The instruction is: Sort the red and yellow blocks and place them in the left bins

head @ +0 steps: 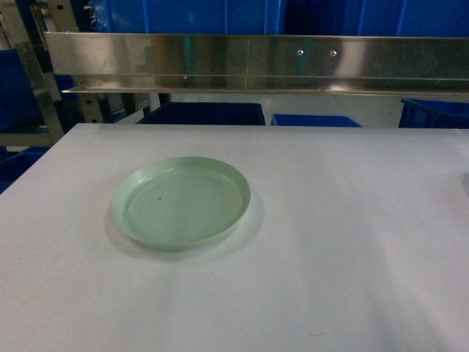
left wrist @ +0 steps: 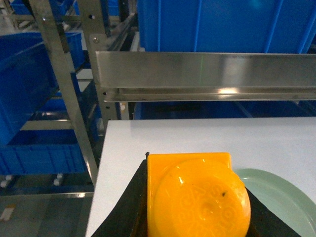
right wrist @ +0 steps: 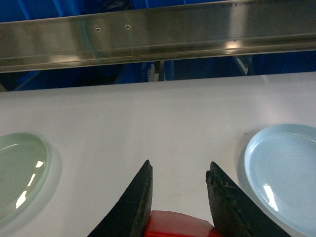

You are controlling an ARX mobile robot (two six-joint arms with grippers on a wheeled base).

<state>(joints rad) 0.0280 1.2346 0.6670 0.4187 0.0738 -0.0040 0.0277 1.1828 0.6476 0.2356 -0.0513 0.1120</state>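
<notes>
L gripper point(left wrist: 197, 217): closed on the yellow block point(left wrist: 197, 195), which fills the bottom of the L wrist view btwn dark fingers point(left wrist: 129, 212); round stud faces the cam. It hangs over the near-left corner of the white table point(left wrist: 207, 136), w/ the pale green plate point(left wrist: 284, 197) just to its right.

R gripper point(right wrist: 180, 197): fingers point(right wrist: 136, 202) spread at the tips, but a red block point(right wrist: 175, 224) sits low btwn them at the frame edge. Looks held, shape unclear since only a sliver shows. It hovers over the table btwn the green plate and a pale blue plate point(right wrist: 284, 173).

Neither arm shows in the head view.

Progress, as I judge it: both blocks picked up, none binned yet. Left to do: carry each over to the bins on the left and drop.

Containers: green plate holds nothing, just a tiny dark speck; blue plate also bare. Big blue bin point(left wrist: 24, 84) sits on the rack left of the table; inside not visible. More blue tubs point(left wrist: 222, 24) behind the steel rail point(left wrist: 207, 74), contents can't tell.
</notes>
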